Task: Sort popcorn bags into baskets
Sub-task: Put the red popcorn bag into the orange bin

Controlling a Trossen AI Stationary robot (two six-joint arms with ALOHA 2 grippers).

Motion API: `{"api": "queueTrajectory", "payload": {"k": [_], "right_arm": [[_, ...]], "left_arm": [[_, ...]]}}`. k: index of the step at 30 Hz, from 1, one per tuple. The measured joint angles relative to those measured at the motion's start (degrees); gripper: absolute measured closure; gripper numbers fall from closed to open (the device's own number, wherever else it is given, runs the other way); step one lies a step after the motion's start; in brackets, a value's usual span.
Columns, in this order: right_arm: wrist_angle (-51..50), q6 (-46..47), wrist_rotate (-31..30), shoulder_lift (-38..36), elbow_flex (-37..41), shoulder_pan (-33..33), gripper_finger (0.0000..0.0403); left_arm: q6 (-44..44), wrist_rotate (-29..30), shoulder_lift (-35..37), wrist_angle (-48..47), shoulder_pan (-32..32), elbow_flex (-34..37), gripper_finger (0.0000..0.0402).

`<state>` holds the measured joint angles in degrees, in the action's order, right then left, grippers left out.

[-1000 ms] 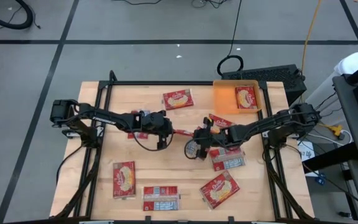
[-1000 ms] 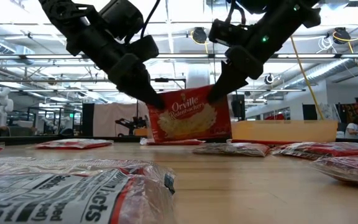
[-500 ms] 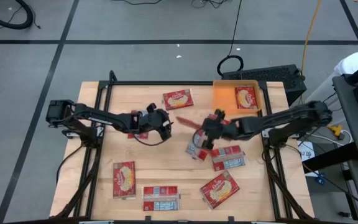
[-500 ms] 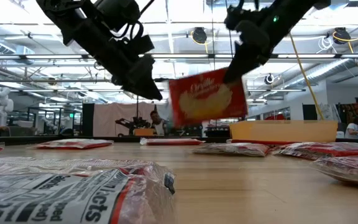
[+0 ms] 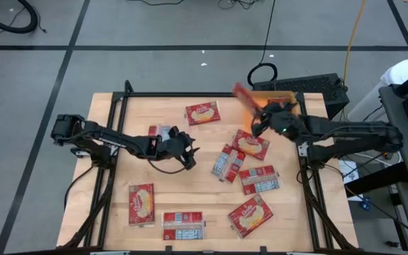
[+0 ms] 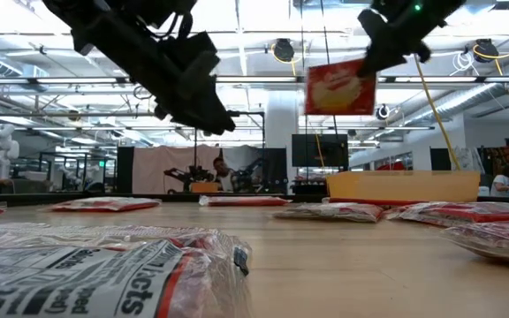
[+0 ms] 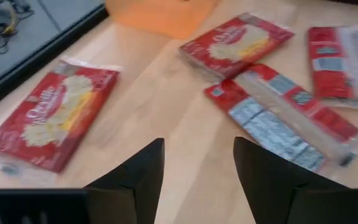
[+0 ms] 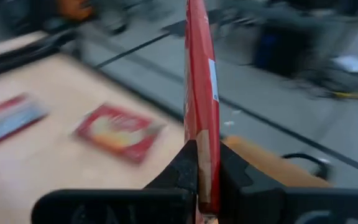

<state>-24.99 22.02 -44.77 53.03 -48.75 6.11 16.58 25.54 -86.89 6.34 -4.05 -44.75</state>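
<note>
- The held popcorn bag (image 5: 245, 98), pinched by both grippers a second ago, has been let go by the left gripper (image 5: 187, 149), whose fingers are now spread and empty near table centre.
- It has been lifted toward 1 o'clock by the right gripper (image 5: 258, 122), fingers clamped on its lower edge, beside the orange basket (image 5: 255, 112).
- The handover is judged done; the drop remains.
- Flat, glossy red film packets lie scattered on pale wood (image 5: 190, 191); the basket is shallow and low-walled.
</note>
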Motion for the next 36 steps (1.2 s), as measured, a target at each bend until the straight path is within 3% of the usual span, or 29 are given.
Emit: {"api": "queueTrajectory", "payload": {"k": [4, 12, 18, 28, 36], "right_arm": [[1.2, 5.9, -7.8, -3.6, 6.2, 2.6, 0.0391], [27.6, 7.3, -7.6, -1.7, 20.9, 6.7, 0.0391], [40.0, 14.4, -7.5, 3.1, 28.8, 8.9, 0.0395], [50.8, 20.6, -7.5, 13.5, 31.0, 10.0, 0.0389], [52.8, 24.7, -7.5, 21.0, 30.7, 11.6, 0.0389]], "left_arm": [[-1.1, 0.0, 0.0, 5.4, -1.2, 0.0, 0.022], [-1.7, 0.0, 0.0, 10.6, -1.8, 0.0, 0.0225], [-1.2, 0.0, 0.0, 10.5, -1.8, 0.0, 0.0225], [-1.4, 0.0, 0.0, 10.6, -1.8, 0.0, 0.0224], [-1.4, -0.1, 0.0, 10.1, -2.0, 0.0, 0.0225]]}}
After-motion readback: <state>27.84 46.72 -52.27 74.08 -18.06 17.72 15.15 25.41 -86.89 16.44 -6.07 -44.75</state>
